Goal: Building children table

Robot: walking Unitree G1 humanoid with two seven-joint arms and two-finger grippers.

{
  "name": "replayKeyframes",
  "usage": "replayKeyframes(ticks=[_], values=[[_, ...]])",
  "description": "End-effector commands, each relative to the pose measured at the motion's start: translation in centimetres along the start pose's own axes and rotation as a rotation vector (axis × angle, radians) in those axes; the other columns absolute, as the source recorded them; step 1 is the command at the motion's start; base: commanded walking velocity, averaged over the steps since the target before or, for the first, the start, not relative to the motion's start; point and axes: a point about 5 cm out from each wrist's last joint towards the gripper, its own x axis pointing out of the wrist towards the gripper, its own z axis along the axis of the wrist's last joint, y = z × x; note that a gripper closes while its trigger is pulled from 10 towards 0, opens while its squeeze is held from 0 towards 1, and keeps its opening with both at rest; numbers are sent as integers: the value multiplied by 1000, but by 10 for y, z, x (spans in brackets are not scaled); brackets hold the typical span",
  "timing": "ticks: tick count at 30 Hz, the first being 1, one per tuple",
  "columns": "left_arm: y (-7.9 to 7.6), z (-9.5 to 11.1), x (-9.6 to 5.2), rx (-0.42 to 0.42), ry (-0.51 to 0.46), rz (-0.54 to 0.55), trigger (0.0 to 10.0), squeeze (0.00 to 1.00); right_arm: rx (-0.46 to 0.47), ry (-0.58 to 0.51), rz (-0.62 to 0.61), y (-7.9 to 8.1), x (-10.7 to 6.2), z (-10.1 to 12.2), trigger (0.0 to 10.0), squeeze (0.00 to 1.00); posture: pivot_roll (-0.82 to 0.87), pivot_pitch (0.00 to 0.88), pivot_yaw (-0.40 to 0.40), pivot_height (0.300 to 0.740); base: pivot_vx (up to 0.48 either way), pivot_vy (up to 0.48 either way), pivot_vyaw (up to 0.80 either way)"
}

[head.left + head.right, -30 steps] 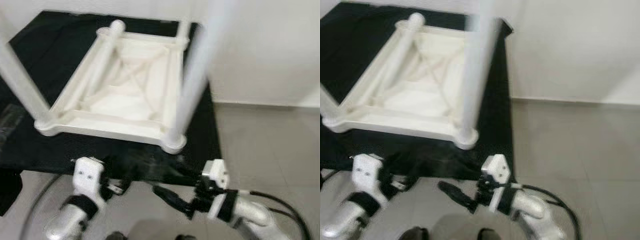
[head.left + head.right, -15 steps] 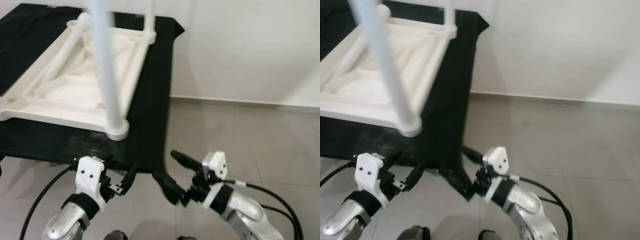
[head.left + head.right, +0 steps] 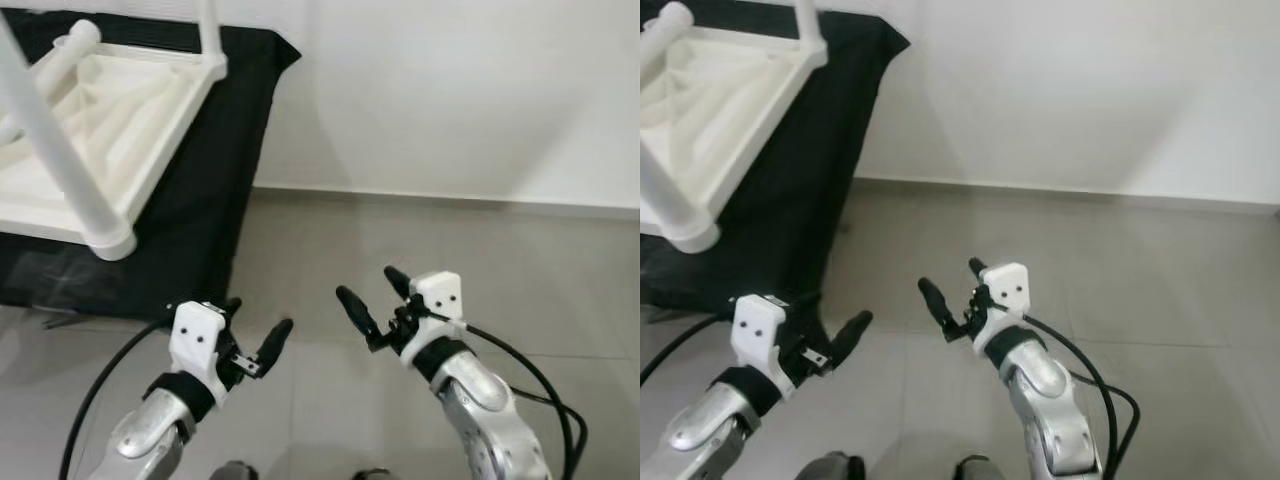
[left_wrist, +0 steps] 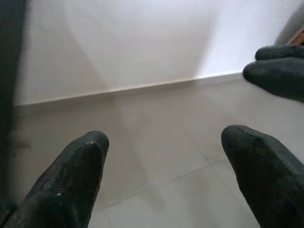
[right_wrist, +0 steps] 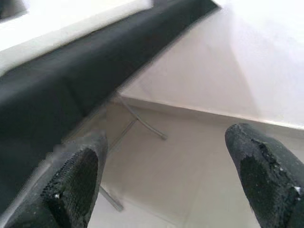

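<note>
- The white children table point(image 3: 95, 120) lies upside down on a desk point(image 3: 225, 190) with a black cloth over it.
- The desk is at the robot's left and a little ahead of it.
- The children table's flat top is down on the cloth and its ribbed underside faces up.
- White legs point(image 3: 55, 150) stick up from the children table's corners. The near one ends in a round foot at the corner closest to the robot.
- The black cloth hangs down over the edge of the desk toward the floor point(image 3: 480, 250).
- The floor is made of big grey tiles. A white wall point(image 3: 450, 90) stands behind it.
- The left gripper point(image 3: 255, 330) is held high over the floor, near the desk's hanging cloth but not touching it.
- Its two black fingers point(image 4: 71, 180) are spread apart and hold nothing.
- The right gripper point(image 3: 372, 295) is also over the floor, just beside the left gripper and well apart from the children table.
- Its fingers point(image 5: 76, 185) are spread wide too, with nothing between them.
- In the right wrist view the desk's black cloth and a thin metal desk leg point(image 5: 142, 121) can be seen ahead.
- Black cables point(image 3: 530, 375) run back from both arms.
</note>
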Motion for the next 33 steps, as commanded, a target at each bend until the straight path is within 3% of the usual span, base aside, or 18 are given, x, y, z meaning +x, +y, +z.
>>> replayKeyframes(ticks=[1,8,15,33], values=[[-1,-5,-2,-5,20,7,10000,0,-10,12,-28,-2,-1,-4,10000,0,37,244,-59,740,0,-472,0],[4,-8,0,-9,27,45,10000,0,-35,22,-58,-3,4,-5,10000,0,31,244,-65,740,0,-104,0],[16,-10,0,26,38,151,10000,0,-28,38,-57,-4,8,-7,10000,0,30,243,-64,740,0,0,0],[23,-11,5,72,32,201,10000,0,-20,30,-69,-6,10,-8,10000,0,23,242,-66,740,0,0,0]])
